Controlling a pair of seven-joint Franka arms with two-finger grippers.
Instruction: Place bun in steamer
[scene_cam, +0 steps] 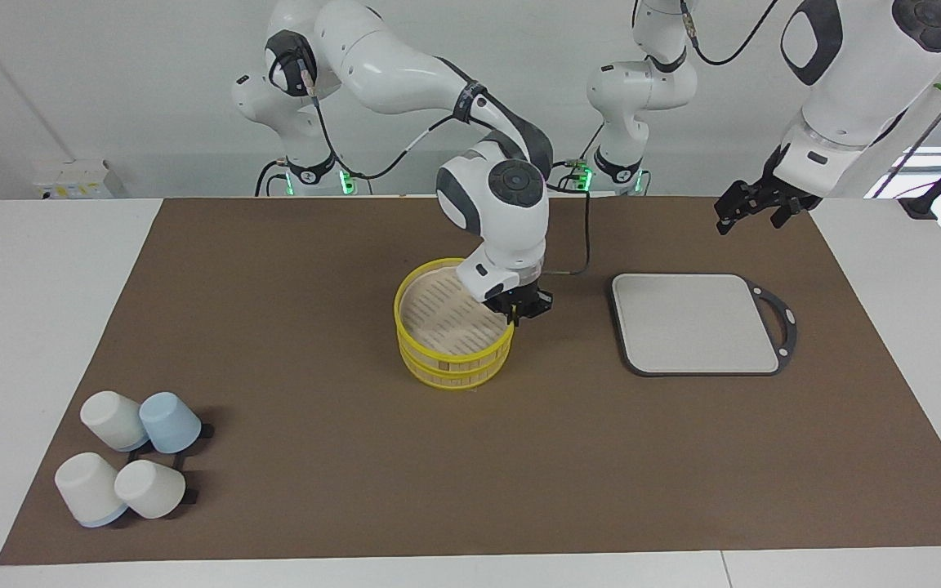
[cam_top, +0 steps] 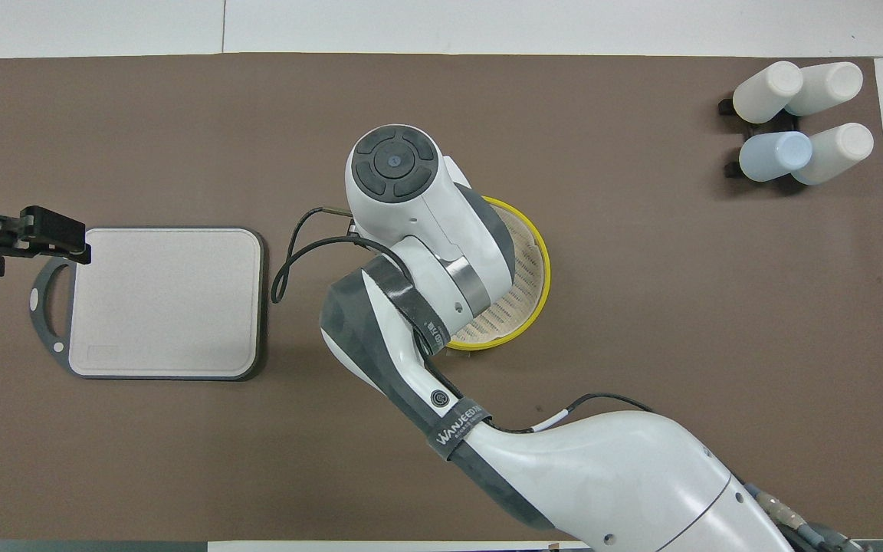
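The yellow-rimmed bamboo steamer (scene_cam: 454, 357) stands mid-mat, its slatted floor bare where it shows. My right gripper (scene_cam: 519, 314) is shut on the steamer's rim, on the side toward the left arm's end. In the overhead view the right wrist covers that gripper and much of the steamer (cam_top: 539, 264). My left gripper (scene_cam: 744, 214) hangs open and holds nothing, above the mat by the grey board's handle corner (cam_top: 58, 234). The bun is out of view.
A grey board with a dark rim (scene_cam: 695, 322) (cam_top: 165, 303) lies beside the steamer toward the left arm's end. Several upturned cups (scene_cam: 131, 465) (cam_top: 794, 123) are clustered at the mat corner farthest from the robots, at the right arm's end.
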